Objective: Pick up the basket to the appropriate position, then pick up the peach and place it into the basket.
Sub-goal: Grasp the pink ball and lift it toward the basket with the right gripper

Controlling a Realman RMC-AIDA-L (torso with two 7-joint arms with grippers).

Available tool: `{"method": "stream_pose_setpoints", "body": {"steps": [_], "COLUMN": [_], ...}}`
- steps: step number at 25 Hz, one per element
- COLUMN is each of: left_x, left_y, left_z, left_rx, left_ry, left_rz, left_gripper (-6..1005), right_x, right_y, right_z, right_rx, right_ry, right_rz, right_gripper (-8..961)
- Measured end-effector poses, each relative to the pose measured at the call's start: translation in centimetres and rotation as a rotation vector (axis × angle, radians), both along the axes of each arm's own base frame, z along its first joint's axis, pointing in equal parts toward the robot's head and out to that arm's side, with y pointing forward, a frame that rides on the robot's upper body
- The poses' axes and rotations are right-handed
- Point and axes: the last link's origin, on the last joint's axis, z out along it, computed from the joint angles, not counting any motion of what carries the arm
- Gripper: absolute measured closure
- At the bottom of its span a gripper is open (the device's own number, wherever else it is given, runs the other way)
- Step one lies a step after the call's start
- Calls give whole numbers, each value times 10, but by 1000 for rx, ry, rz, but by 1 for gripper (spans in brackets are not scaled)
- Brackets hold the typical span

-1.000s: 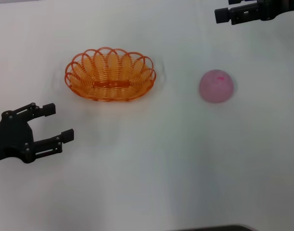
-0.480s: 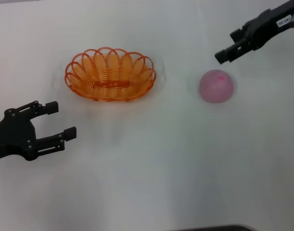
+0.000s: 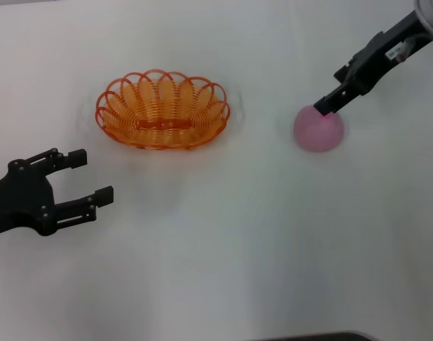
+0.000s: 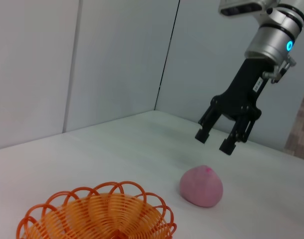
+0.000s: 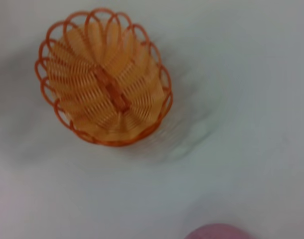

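The orange wire basket stands empty on the white table, left of centre; it also shows in the left wrist view and the right wrist view. The pink peach lies on the table to the right, well apart from the basket. My right gripper hangs just above the peach's top. In the left wrist view this gripper is open, with a clear gap down to the peach. My left gripper is open and empty, low over the table, nearer me and left of the basket.
The white table spreads all round both objects. Pale wall panels stand behind it. A strip of the peach shows at the edge of the right wrist view.
My right arm has swung down from the far right corner to just above the peach. The left gripper has barely shifted. Basket and peach have not moved.
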Motion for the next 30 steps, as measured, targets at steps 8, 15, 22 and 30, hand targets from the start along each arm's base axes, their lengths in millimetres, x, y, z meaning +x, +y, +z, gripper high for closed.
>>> {"method": "stream_pose_setpoints", "body": {"steps": [8,15,22,30], "left_x": [-1,-1,-2,-1], "left_y": [-1,-1,1,1], "left_z": [-1,-3,-5,-8], "left_rx": [-4,-10,-12,-18], "left_ry": [-6,-11,-15,-15], "left_rz": [11,15,23,24], "left_gripper": [177,178,178,178], "right_x": [4,9,15,16], "right_y": [3,4,5,5], "right_z": [-16,-32,-41,-42], "right_rx": [-21,-42,-48,-48], "right_ry": [-56,-85,-102,-103], "right_rz": [5,4,5,7], "right_gripper": [162,163,162,183]}}
